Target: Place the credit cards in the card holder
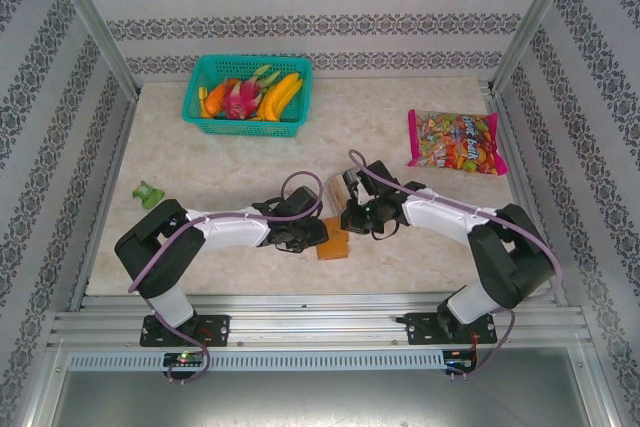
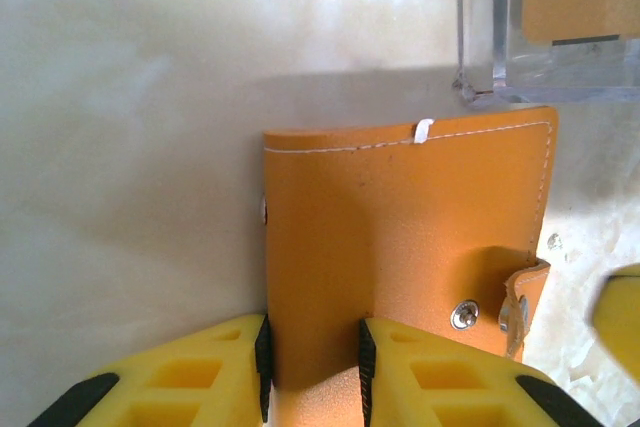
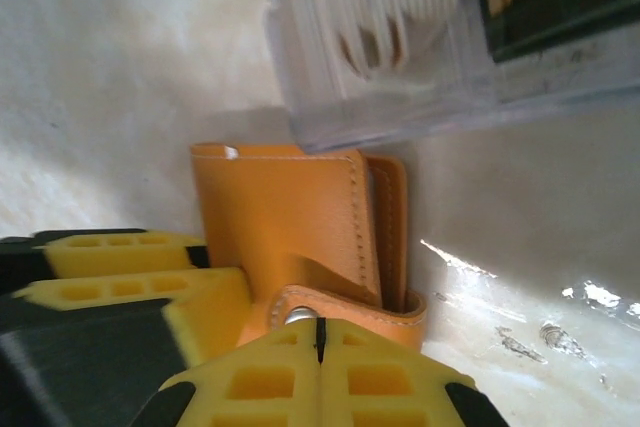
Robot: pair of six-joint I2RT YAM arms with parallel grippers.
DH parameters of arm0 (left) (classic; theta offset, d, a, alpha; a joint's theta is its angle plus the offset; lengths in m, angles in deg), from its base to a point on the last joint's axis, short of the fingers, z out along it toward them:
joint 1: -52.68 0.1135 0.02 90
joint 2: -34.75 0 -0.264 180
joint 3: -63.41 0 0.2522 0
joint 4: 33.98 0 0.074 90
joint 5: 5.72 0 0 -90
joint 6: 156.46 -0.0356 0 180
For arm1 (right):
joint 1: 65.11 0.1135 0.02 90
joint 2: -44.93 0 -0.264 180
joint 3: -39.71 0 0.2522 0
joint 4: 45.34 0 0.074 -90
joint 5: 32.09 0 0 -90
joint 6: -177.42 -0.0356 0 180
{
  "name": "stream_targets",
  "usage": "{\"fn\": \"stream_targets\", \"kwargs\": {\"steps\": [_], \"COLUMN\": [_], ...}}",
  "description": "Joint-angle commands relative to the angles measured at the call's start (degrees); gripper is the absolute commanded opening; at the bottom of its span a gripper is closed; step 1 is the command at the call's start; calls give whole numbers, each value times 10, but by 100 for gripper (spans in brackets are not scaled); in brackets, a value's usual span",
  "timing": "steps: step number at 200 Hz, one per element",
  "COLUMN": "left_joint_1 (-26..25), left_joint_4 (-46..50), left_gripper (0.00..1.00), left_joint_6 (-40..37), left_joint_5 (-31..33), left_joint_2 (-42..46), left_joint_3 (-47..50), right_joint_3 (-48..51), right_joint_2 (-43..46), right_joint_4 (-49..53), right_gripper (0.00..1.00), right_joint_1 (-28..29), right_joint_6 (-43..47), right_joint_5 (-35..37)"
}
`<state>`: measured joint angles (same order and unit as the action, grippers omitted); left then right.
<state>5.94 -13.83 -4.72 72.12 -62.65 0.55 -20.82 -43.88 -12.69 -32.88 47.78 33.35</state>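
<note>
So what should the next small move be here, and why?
Probably the right gripper, shut at the strap, should draw it clear and swing the card holder open. The strap stands off its bare snap stud, yet the holder lies folded shut, its edge between the left gripper's part-open fingers. Whether the strap is truly pinched is unclear.

- We label the left arm (image 1: 235, 229) and the right arm (image 1: 440, 217): white link shells between black joints.
- We trace a mauve cable (image 1: 300, 175) along each arm.
- We mark black base plates (image 1: 180, 330).
- We show the left gripper (image 2: 313, 352) and the right gripper (image 3: 320, 332): yellow fingers (image 2: 200, 372) with rectangular cut-outs and black inner edges.
</note>
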Motion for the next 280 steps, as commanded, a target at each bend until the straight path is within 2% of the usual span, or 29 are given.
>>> {"fn": "stream_targets", "kwargs": {"steps": [1,137,154,165,188,218,233,280], "left_joint_1": [6,6,6,6,6,6,6,6], "left_joint_4": [-7,-4,-3,-3,1,32,53,51], "left_gripper": [31,31,31,30,28,26,26,26], "left_joint_6": [-14,-18,-19,-25,-50,-95,-109,-113], "left_joint_5": [16,10,9,8,2,-3,1,-6], "left_joint_2": [-35,-41,-41,-42,-46,-56,-58,-64], "left_joint_3": [5,-3,-3,-4,-11,-30,-38,-38], "right_joint_3": [-5,-17,-15,-4,47,81,96,124], "right_joint_2": [-11,-54,-41,-22,43,55,61,92], "right_joint_4": [6,6,14,9,-66,-118,-132,-142], "right_gripper": [5,5,5,5,5,5,5,4], "right_joint_1": [0,14,20,26,32,15,14,-19], "right_joint_6": [9,39,44,35,10,-21,-33,-58], "right_joint_5": [-21,-43,-19,25,86,51,62,51]}}
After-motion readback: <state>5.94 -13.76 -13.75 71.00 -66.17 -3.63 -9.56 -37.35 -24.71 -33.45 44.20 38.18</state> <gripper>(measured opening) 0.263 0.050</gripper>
